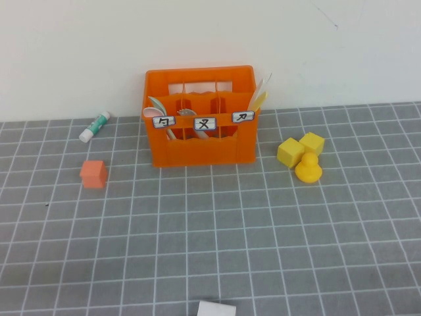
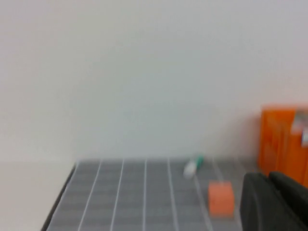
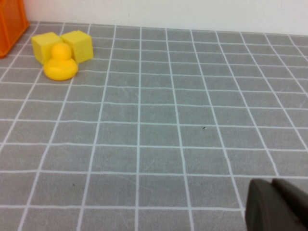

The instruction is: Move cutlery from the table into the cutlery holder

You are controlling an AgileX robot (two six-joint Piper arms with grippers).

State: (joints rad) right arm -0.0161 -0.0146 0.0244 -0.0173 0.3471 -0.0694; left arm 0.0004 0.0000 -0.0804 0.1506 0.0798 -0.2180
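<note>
Cutlery holder: the orange crate [image 1: 199,117] stands upright at the far middle of the bench [image 1: 210,250], close to the white wall, three white labels on its front.
Cutlery: a mint-green spoon [image 1: 158,106] leans in the compartment on the robot's left; a grey-blue fork [image 1: 188,113] shows in the middle one; a pale pink spoon cannot be made out. No utensil lies on the bench.
Sticks: pale yellow-white sticks [image 1: 259,95] lean out of the compartment on the robot's right.
Left end effector: only a dark part of it [image 2: 274,202] shows at the edge of the left wrist view, fairly high over the bench on the robot's left; its fingers are closed and empty.
Right end effector: a dark part [image 3: 276,204] shows at the edge of the right wrist view, above bare bench on the robot's right; holds nothing visible.
Orange cube: a small cube [image 1: 94,174] sits left of the crate, well apart.
Tube: a white and green tube [image 1: 95,126] lies near the wall, beyond the cube.
Yellow things: two yellow blocks [image 1: 300,147] and a yellow duck [image 1: 308,168] sit together right of the crate, the duck touching the blocks.
White object: a white edge [image 1: 216,308] shows at the near rim.
</note>
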